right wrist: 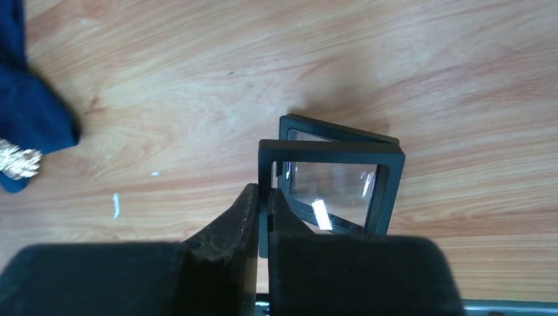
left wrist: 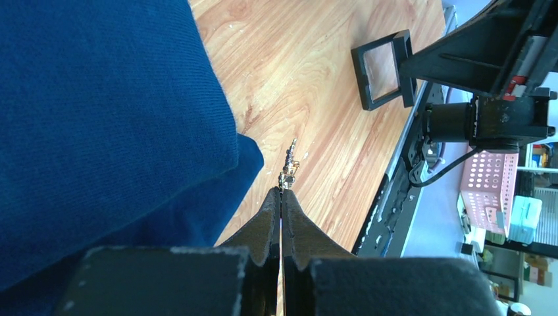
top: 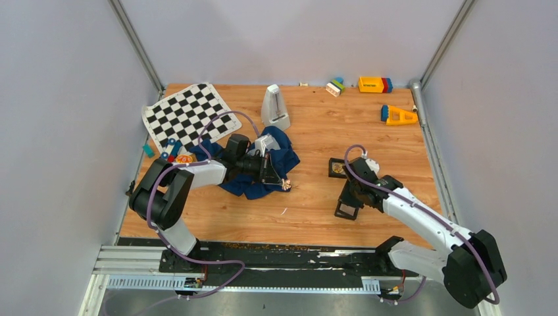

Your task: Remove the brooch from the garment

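Top external view: the left gripper (top: 281, 182) reaches toward 3 o'clock across the crumpled navy garment (top: 279, 148) and ends at the cloth's 5 o'clock corner. The tiny gold brooch (top: 287, 185) glints there over the wooden table (top: 316, 131). Approaching from the cloth side probably lets the arm weigh the shirt down while pulling outward. At 3 o'clock of the garment and well apart from it, the right gripper (top: 347, 204) holds a black square frame (top: 347, 211), likely kept ready as the place to put the pin. A second frame (top: 337, 168) lies just beyond it at 12 o'clock. Left wrist view: the fingers are pressed flat together, pinching the base of the brooch (left wrist: 289, 163), which sticks out edge-on toward 12 o'clock. It lies just past the hem of the garment (left wrist: 99, 99), which fills the 9 to 11 o'clock side. A grip this thin suits so slim a piece. Right wrist view: the claw is clamped on the near rim of the black square frame (right wrist: 329, 153), holding it tilted up off the wood with its clear pane facing the camera. At 9 o'clock the brooch (right wrist: 16, 162) touches the garment's (right wrist: 29, 112) corner, and I cannot tell whether it is free of the fabric yet.
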Motion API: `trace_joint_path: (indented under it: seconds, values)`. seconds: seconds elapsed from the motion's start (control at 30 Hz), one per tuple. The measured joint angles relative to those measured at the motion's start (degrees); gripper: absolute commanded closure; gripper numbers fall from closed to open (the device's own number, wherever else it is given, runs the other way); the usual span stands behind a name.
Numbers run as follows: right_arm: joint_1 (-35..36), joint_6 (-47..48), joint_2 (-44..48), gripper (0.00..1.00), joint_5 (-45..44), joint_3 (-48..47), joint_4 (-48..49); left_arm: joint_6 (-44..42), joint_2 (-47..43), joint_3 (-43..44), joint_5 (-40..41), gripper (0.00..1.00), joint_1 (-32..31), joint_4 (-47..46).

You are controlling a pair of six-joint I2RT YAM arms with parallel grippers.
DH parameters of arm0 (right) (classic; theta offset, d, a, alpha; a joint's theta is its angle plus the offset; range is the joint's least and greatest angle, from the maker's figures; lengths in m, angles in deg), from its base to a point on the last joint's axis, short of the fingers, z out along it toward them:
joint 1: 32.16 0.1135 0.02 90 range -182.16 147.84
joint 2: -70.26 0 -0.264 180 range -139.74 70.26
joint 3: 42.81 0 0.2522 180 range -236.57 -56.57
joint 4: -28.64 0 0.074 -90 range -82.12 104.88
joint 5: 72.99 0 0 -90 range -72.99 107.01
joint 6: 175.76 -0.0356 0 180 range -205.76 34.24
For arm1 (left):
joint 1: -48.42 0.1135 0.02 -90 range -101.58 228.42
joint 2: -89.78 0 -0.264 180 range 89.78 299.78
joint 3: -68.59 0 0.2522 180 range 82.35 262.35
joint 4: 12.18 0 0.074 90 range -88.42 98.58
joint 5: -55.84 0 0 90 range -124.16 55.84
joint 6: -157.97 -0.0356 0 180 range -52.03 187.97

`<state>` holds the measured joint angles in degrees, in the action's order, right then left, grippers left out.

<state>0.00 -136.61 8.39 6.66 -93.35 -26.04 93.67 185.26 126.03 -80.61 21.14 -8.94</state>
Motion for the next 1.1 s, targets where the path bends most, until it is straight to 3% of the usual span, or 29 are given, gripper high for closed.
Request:
trace_joint_path:
  seconds: [0.17, 0.4, 0.83, 1.1]
  values:
    - [0.00, 1.09, 1.88, 1.00, 7.08, -0.46, 2.40, -0.07, -0.11, 0.00, -0.26, 1.00, -0.13, -1.01]
    - [0.00, 1.38, 2.38, 1.00, 19.80, 1.53, 14.43, -0.07, -3.08, -0.66, -1.20, 1.00, -1.09, -3.69]
    - [0.00, 2.82, -4.07, 1.00, 24.98, 2.64, 27.21, -0.15, -4.96, -1.09, -2.14, 1.00, -4.24, -6.60]
    - [-3.13, 1.55, -5.31, 1.00, 31.23, 10.88, 40.96, -3.10, -4.15, -0.96, 0.37, 1.00, -5.99, -4.50]
